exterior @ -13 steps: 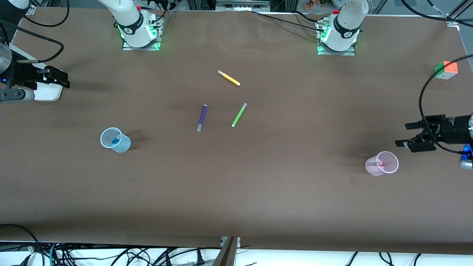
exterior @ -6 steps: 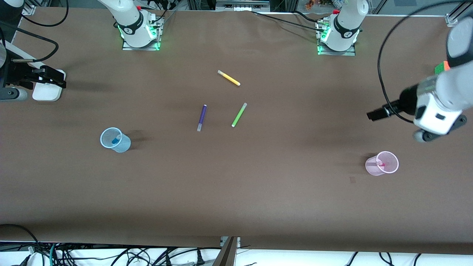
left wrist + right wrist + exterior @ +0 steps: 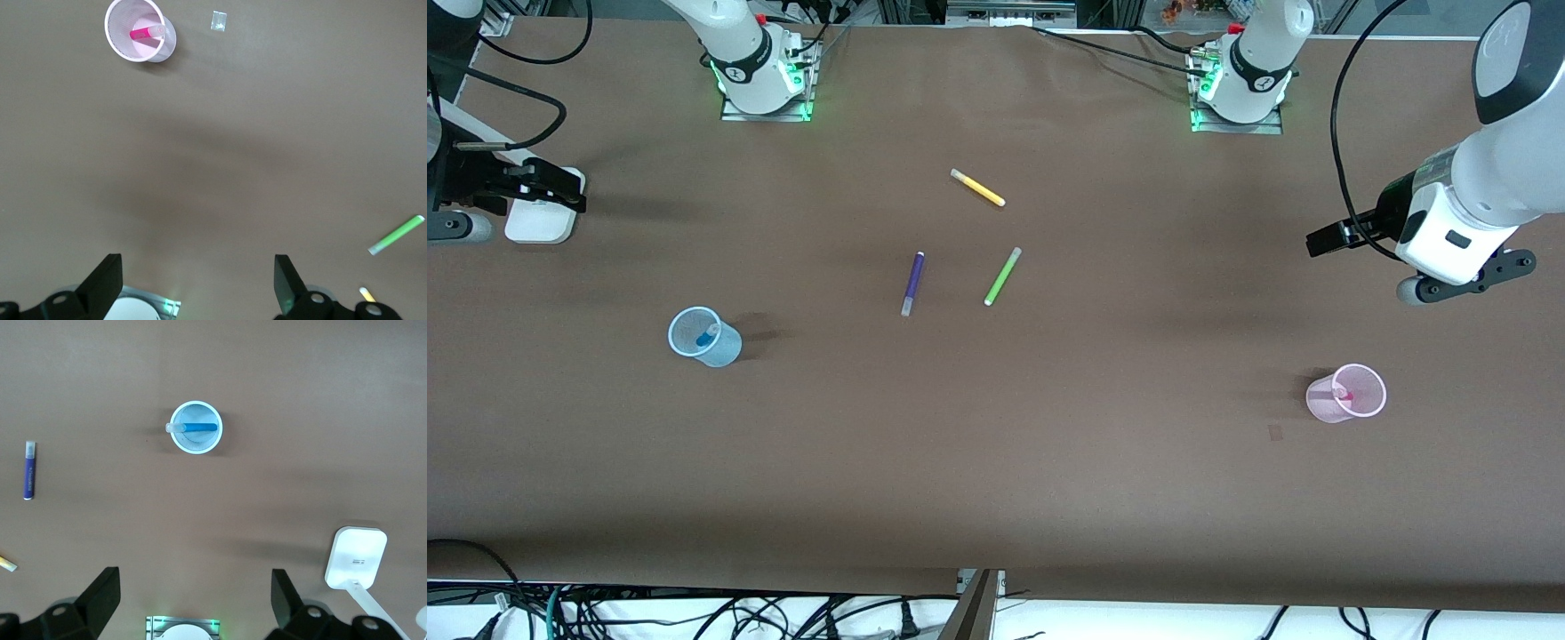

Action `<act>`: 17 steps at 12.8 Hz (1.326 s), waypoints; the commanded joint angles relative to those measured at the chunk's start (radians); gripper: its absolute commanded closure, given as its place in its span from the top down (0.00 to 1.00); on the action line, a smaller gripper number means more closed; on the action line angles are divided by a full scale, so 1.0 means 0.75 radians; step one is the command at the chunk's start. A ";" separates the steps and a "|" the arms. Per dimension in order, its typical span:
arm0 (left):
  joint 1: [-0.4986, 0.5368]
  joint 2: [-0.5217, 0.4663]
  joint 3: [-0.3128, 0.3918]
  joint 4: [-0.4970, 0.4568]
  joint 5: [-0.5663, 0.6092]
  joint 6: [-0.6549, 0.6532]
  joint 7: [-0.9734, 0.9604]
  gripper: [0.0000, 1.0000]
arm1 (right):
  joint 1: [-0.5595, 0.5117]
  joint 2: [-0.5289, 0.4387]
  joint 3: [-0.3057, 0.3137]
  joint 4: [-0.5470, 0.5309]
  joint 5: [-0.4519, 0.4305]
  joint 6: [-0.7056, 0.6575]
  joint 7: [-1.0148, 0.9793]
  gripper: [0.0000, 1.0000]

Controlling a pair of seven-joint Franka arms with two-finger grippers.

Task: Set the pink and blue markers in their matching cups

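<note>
With the pink marker (image 3: 147, 32) leaning inside the pink cup (image 3: 1346, 393) and the blue marker (image 3: 193, 427) inside the blue cup (image 3: 704, 336), the left gripper (image 3: 197, 287) and right gripper (image 3: 193, 603) hang spread and empty above bare table, each well apart from its own cup.

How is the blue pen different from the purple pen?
The blue marker stands leaning inside the pale blue cup, but the purple pen lies flat on the table. The blue marker is bright blue; the purple pen is dark violet. The blue marker is at the right arm's end; the purple pen is near the middle. Both are slim with pale caps.
</note>
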 commanded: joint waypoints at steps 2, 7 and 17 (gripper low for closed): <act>-0.002 -0.230 -0.002 -0.301 0.014 0.241 0.132 1.00 | -0.017 0.022 0.006 0.035 0.028 -0.018 0.010 1.00; 0.006 -0.142 0.002 -0.066 0.032 0.211 0.347 1.00 | -0.017 0.026 0.006 0.051 0.028 -0.028 0.008 1.00; -0.012 -0.111 -0.004 0.003 0.039 0.160 0.347 1.00 | -0.021 0.026 0.006 0.051 0.030 -0.028 0.008 1.00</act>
